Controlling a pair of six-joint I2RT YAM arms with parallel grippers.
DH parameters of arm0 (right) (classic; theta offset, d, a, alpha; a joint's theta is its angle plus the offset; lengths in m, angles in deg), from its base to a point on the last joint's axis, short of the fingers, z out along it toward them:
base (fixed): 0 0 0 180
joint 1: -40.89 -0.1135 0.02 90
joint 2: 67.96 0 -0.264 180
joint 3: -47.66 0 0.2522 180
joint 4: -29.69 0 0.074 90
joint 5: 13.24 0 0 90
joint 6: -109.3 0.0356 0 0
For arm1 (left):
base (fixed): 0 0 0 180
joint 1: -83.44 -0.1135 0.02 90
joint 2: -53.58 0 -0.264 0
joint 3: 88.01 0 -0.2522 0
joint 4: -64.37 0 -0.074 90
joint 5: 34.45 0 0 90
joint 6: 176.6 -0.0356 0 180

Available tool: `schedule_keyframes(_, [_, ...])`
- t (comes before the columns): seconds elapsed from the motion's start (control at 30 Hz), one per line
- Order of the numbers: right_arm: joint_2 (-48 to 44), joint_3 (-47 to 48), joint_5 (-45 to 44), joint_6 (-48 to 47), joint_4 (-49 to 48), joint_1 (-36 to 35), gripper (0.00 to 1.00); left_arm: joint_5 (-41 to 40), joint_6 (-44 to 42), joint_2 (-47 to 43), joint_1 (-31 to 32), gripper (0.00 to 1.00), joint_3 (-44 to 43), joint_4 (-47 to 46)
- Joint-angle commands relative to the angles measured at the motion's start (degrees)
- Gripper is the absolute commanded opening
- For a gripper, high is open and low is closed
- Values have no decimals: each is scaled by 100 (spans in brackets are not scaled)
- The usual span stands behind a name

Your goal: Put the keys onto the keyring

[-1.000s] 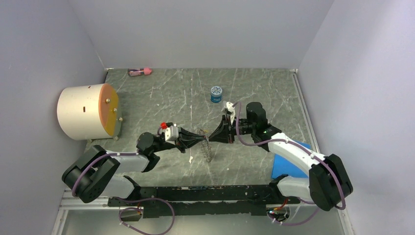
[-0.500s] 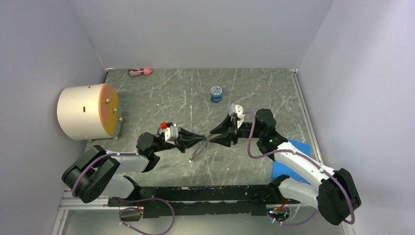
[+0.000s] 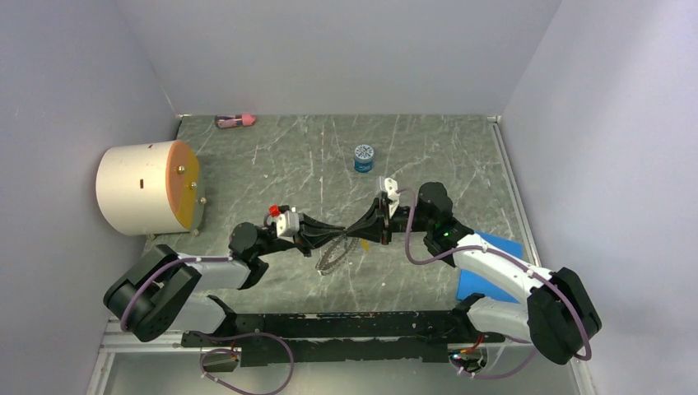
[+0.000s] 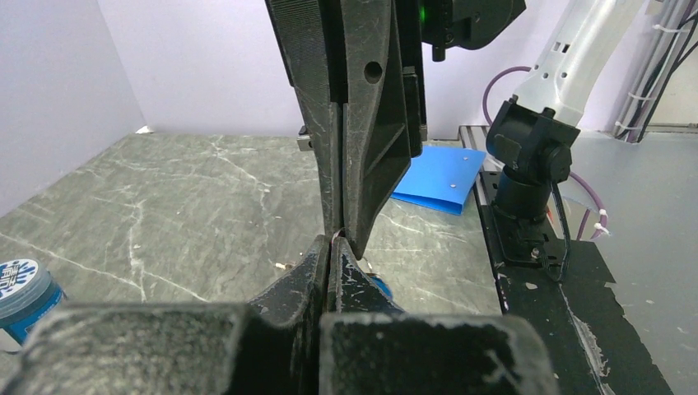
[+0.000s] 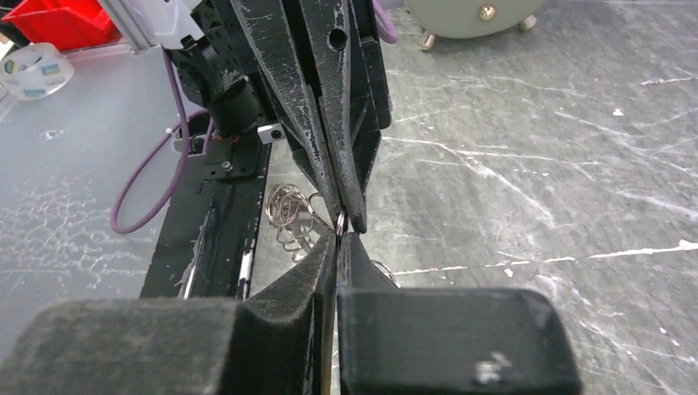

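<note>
Thin coiled metal keyring [image 3: 331, 253], veined grey table [image 3: 272, 156]

Bright, even light; faint shadows; left claw [image 4: 329, 247] blurs close to its camera.

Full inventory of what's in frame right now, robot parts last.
table: 1, grey-green marbled, underneath everything
drum: 1, cream with an orange face, left edge
pink item: 1, far edge, too small to identify
jar: 1, blue, centre-far
sheet: 1, blue, right side by the right arm
keyring: 1, grey metal coils, hanging at the meeting gripper tips
blue bit: 1, beside the left fingertips, possibly a key head
arms: 2, white and black with purple cables, near edge
left gripper: black, shut on the keyring
right gripper: black, shut, tip to tip with the left
</note>
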Motion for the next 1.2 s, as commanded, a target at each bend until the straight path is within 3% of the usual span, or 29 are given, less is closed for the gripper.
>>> schedule_keyframes(0.0, [-40,219,-108,-220,68,-72,0,6,71,-176,14,3,-88,-555])
schedule_keyframes(0.27, [-75,560,-471,-755,1158,-72,0,-47,3,-224,9,5,-54,-356])
schedule_keyframes(0.4, [-66,963,-687,-1309,2343,-77,0,-303,-262,-591,6,39,-56,513])
schedule_keyframes(0.53, [38,1449,-900,-1764,3538,-74,0,-329,-946,-1190,7,51,-278,2404])
schedule_keyframes(0.7, [231,1940,-1209,-2125,4612,-111,0,-321,-2110,-1785,15,53,-716,4704])
schedule_keyframes(0.83, [414,2342,-1573,-2396,5348,-255,0,-344,-2816,-1899,26,53,-1074,5965])
schedule_keyframes(0.97, [693,2767,-1949,-2672,6106,-472,0,-308,-3176,-1776,29,53,-1269,6427])
schedule_keyframes(1.17, [1080,3181,-2085,-2927,6604,-795,0,-92,-3400,-1382,121,52,-1406,6302])
